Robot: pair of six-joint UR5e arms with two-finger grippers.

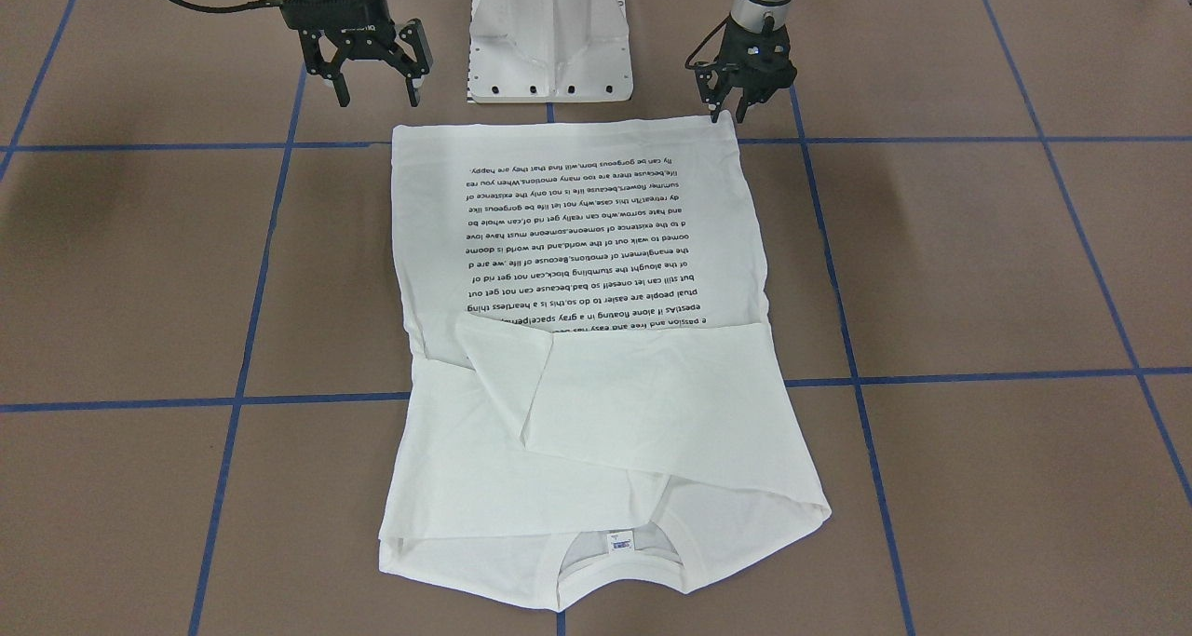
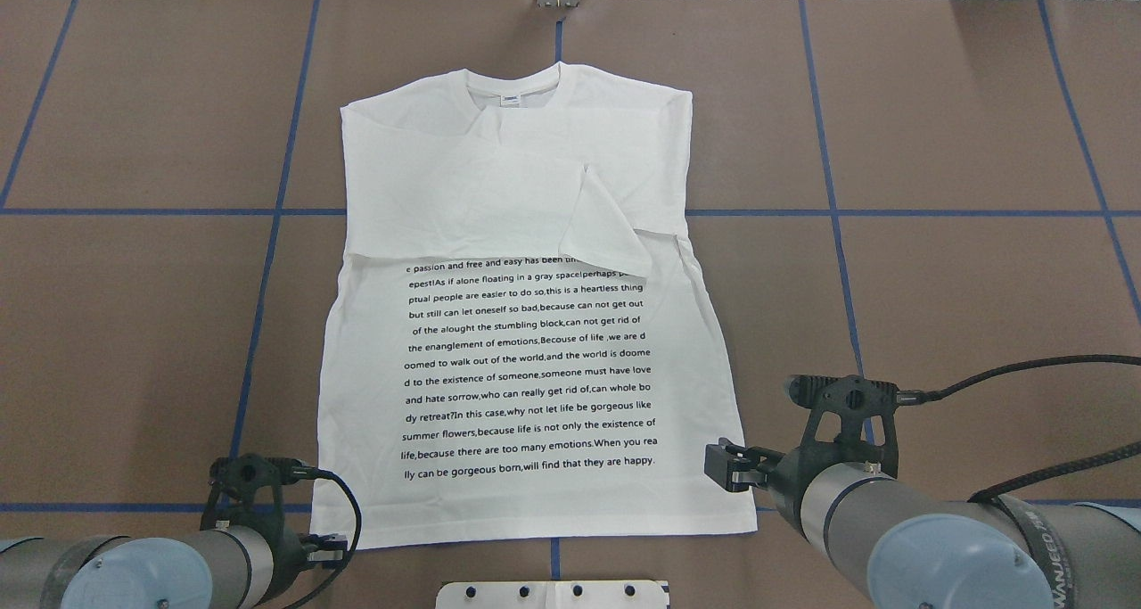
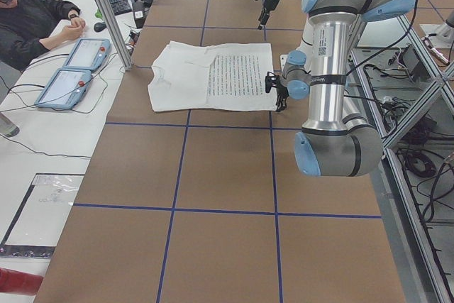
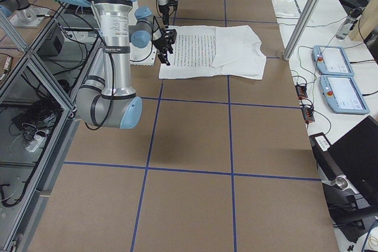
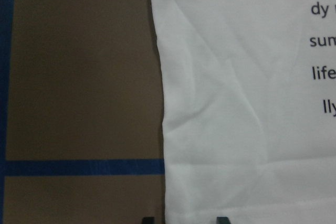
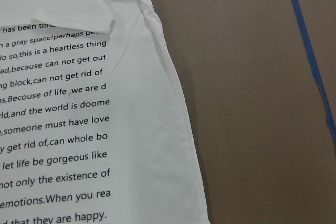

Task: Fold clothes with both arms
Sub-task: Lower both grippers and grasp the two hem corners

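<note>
Your left gripper has its jaws narrowly parted, set over one hem corner of the white cotton T-shirt with black text lines. Your right gripper hangs with jaws spread wide beside the other hem corner. The shirt lies flat on the brown, blue-taped table, sleeves folded across its chest.

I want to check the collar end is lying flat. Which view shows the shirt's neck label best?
The exterior front-facing view: the neck label lies nearest that camera, inside the neckline of the T-shirt. The overhead view shows it small, at the far end. The side views are too distant; the wrist views miss it.
</note>
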